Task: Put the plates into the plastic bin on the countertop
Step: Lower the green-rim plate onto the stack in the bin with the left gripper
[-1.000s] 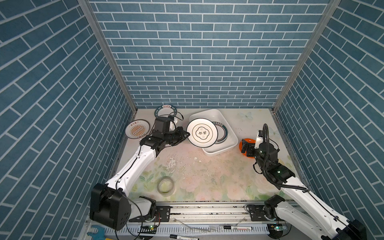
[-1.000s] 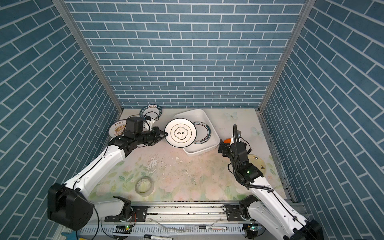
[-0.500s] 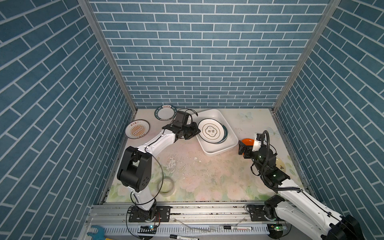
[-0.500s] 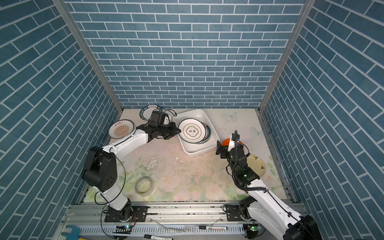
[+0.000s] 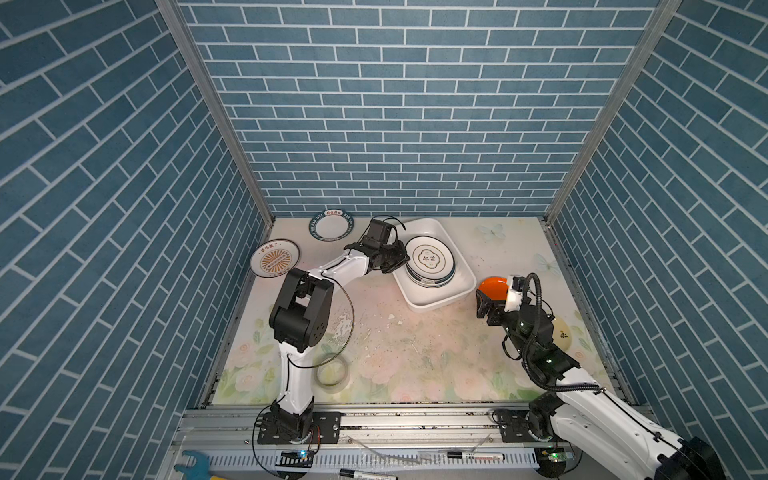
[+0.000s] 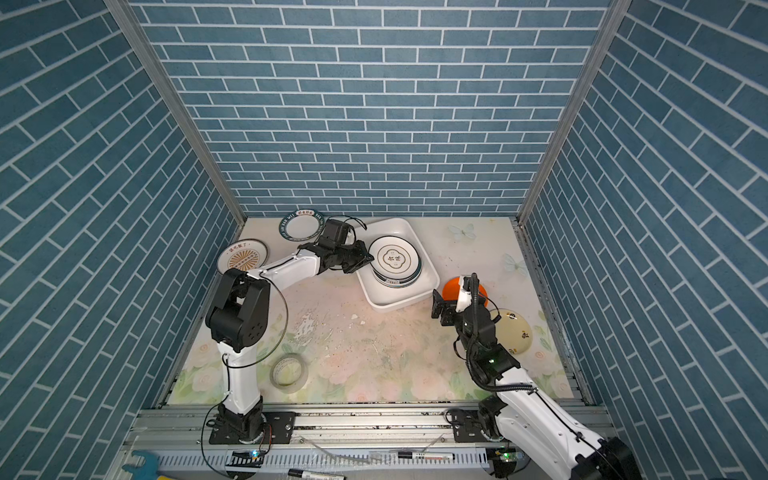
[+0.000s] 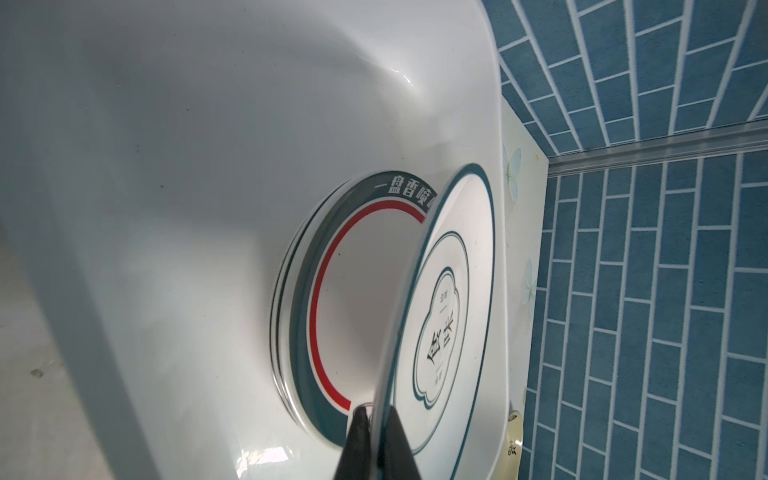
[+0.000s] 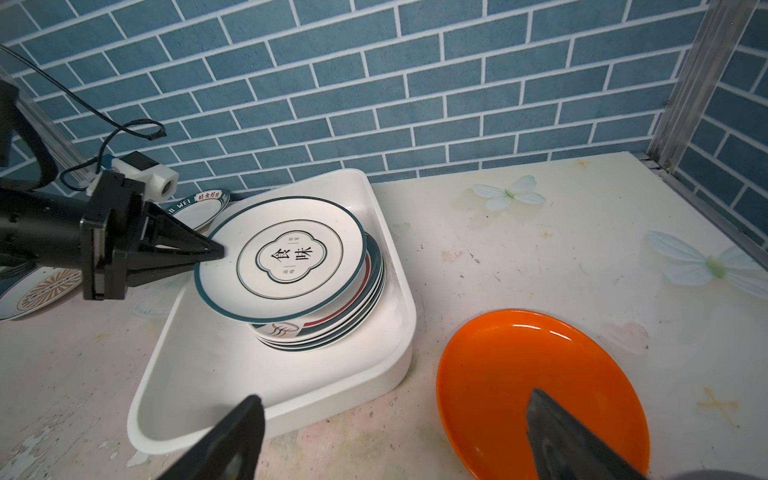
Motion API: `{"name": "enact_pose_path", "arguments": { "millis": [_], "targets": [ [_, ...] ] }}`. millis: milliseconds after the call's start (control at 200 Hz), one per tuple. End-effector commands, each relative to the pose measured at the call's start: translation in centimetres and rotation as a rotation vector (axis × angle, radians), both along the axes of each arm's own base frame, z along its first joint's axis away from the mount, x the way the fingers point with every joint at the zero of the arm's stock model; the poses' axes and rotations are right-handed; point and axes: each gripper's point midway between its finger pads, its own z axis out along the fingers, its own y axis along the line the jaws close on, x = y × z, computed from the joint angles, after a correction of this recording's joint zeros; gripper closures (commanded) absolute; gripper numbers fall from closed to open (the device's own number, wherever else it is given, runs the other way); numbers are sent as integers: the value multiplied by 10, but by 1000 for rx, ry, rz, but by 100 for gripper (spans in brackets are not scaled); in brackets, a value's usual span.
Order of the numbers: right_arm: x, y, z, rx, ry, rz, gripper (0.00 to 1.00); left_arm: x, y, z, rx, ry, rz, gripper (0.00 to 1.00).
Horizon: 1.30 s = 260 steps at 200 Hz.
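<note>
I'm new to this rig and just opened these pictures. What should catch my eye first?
The left gripper, shut on the rim of a white clover-emblem plate, holds it tilted over the stack of plates in the plastic bin at the back of the countertop. Right of the bin lies a bright orange plate, with the right gripper open close by it.

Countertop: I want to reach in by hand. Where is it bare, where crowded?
Bare: the countertop between tape roll, plastic bin and right arm; the far right corner behind the orange plate. Crowded: far left, with sunburst plate, green-rimmed plate and left arm; right edge, pale yellow plate under the right arm.
</note>
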Motion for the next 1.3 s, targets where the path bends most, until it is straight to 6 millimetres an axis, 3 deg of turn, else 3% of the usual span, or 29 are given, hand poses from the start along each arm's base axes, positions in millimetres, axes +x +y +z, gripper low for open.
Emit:
{"name": "enact_pose_path", "arguments": {
  "millis": [0,345,510,860,1075,1295],
  "targets": [
    [2,7,9,43,-25,29,3,14,-10,16,-33,-65,11,99],
    [2,9,5,47,-20,35,3,22,-13,-16,-31,-18,45,96],
    [2,8,4,42,-17,30,2,24,-14,-19,-33,-11,49,91],
    [4,6,0,32,-6,20,2,18,-20,-21,27,33,14,58],
    [5,7,-3,24,4,20,3,13,-15,-10,114,25,-18,40],
    [6,9,-6,21,13,30,2,3,-23,-5,168,30,-85,30]
  ]
}}
